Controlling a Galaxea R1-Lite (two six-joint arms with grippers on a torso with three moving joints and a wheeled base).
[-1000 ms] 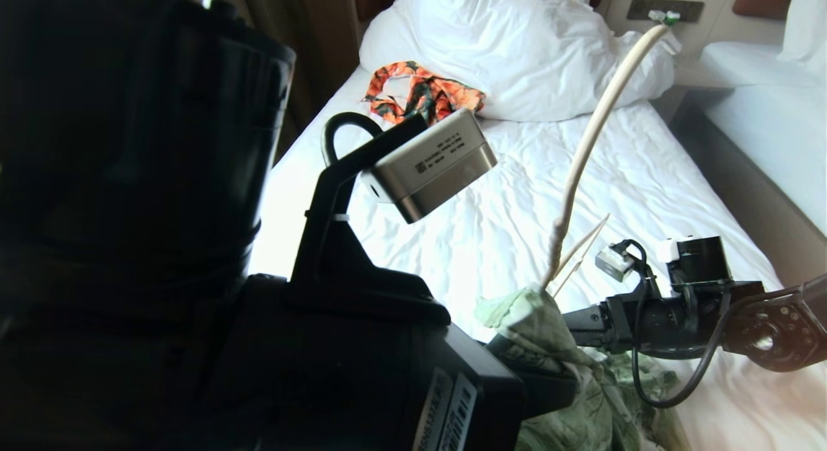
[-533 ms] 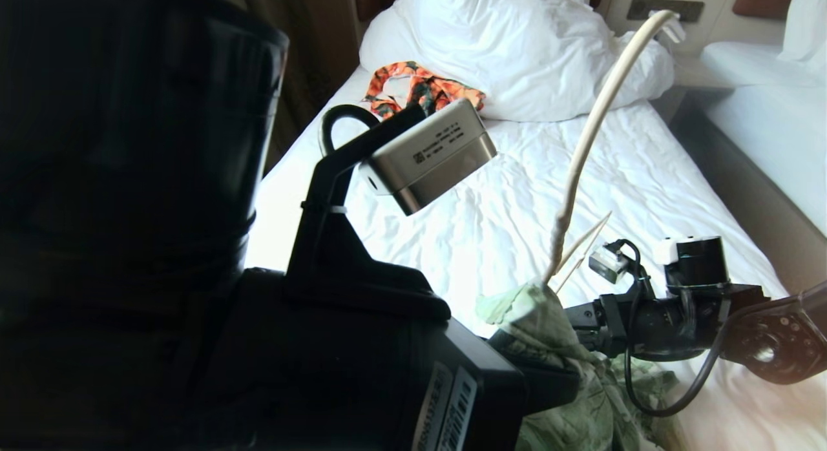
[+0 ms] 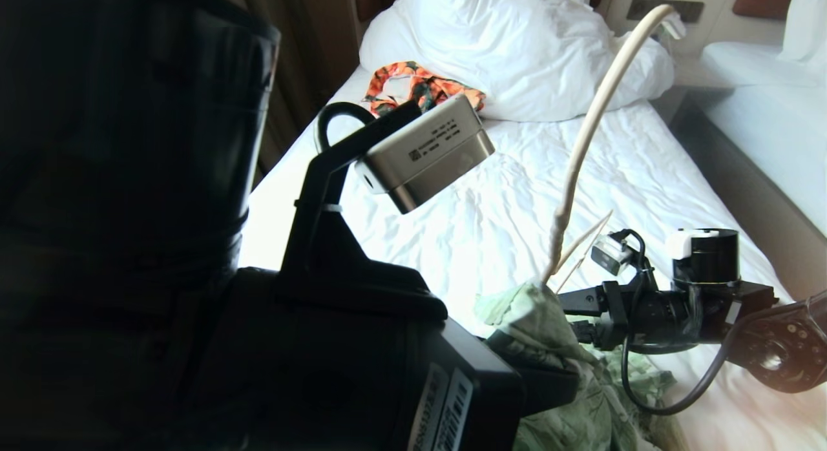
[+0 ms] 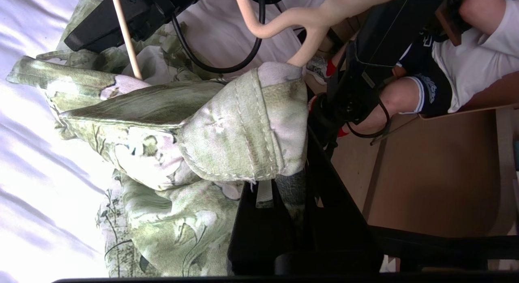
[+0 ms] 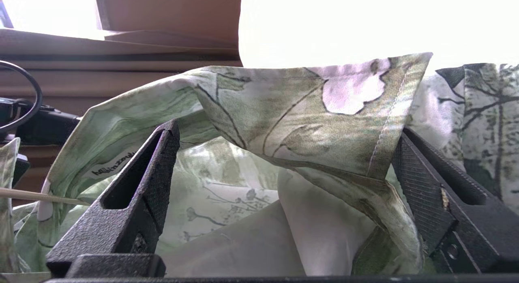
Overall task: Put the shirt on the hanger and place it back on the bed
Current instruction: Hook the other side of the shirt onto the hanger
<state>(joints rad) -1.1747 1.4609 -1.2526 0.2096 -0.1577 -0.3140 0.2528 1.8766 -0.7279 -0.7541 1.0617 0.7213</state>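
Observation:
The green flowered shirt (image 3: 549,335) is bunched at the near edge of the bed (image 3: 504,199). The cream hanger (image 3: 585,141) stands up out of its collar, hook toward the pillows. My left gripper (image 4: 263,185) is shut under the collar (image 4: 243,129); the cloth covers its tips, and the hanger's neck (image 4: 304,52) comes out just beyond them. From the right, my right gripper (image 3: 572,312) reaches into the shirt. Its fingers (image 5: 138,185) stand wide open, with a hemmed fold of the shirt (image 5: 324,129) between them.
An orange-and-green garment (image 3: 420,89) lies near the white duvet and pillow (image 3: 517,44) at the head of the bed. A second white bed (image 3: 769,115) stands to the right across a narrow gap. A seated person (image 4: 466,52) is behind the robot.
My right wrist has rolled and its fingers have risen a little against the shirt. The hanger and the left gripper have barely shifted.

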